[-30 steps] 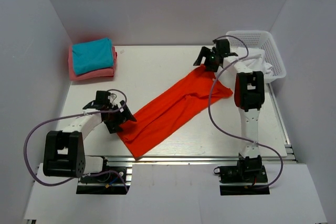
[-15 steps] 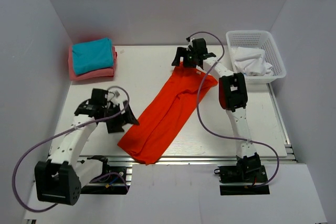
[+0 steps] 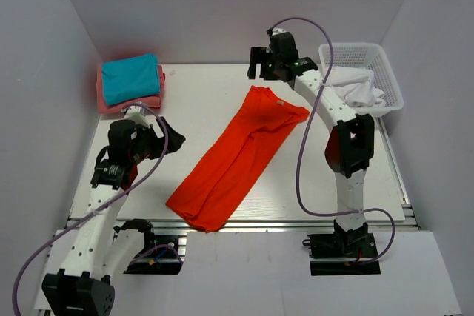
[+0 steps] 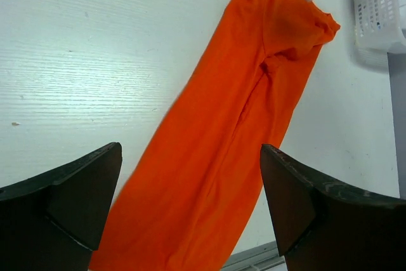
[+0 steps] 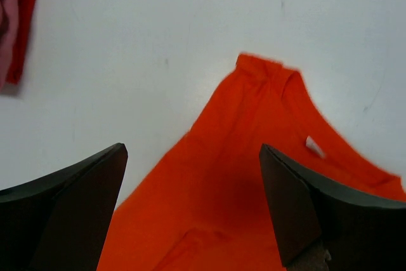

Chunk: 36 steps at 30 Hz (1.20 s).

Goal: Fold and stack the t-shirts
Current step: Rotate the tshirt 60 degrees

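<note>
Now left gripper [image 3: 172, 142] and right gripper [image 3: 255, 64] have withdrawn from orange-red shirt [image 3: 237, 157]

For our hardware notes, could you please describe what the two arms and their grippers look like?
The left arm and right arm have white links, black joint housings and black bases. A purple cable loops loosely along each. The left gripper and right gripper are black, each with two broad wedge-shaped fingers, slightly scuffed at the edges. No markings are legible.

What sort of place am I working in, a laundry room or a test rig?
Most likely a lab test cell: plain grey walls box in a white table, and the orange shirt, folded stack and basket look staged.
</note>
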{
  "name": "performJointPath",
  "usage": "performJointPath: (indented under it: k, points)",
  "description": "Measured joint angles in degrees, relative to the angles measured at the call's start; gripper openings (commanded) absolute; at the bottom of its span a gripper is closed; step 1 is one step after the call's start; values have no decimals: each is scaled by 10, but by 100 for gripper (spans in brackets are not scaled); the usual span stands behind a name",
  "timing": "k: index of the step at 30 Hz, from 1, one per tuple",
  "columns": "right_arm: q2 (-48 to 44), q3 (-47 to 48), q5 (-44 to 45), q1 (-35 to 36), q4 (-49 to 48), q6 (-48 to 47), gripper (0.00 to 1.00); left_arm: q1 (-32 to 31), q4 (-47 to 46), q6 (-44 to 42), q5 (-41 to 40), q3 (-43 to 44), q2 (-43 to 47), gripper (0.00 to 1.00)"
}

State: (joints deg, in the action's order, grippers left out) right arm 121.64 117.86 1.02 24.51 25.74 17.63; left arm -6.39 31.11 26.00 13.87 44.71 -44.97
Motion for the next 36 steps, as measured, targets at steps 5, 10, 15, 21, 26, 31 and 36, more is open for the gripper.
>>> performJointPath:
  k: [5,10,15,21,26,31,36]
  points:
    - [-10,-48,53,61,63,20,90,0,-49,15,23,-43,-62,100]
    - [28,-100,78,93,111,64,90,0,-61,20,37,-60,-120,100]
    - [60,-145,94,78,132,92,90,0,-68,21,40,-68,-150,100]
    - [100,-101,98,58,138,102,90,0,-68,22,30,-68,-160,100]
    - [155,-7,79,21,166,81,90,0,-76,23,28,-68,-164,100]
    - [251,150,45,-28,129,0,90,0,-93,21,32,-66,-206,100]
    - [262,150,26,-54,41,-77,90,-3,-94,7,52,-53,-267,100]
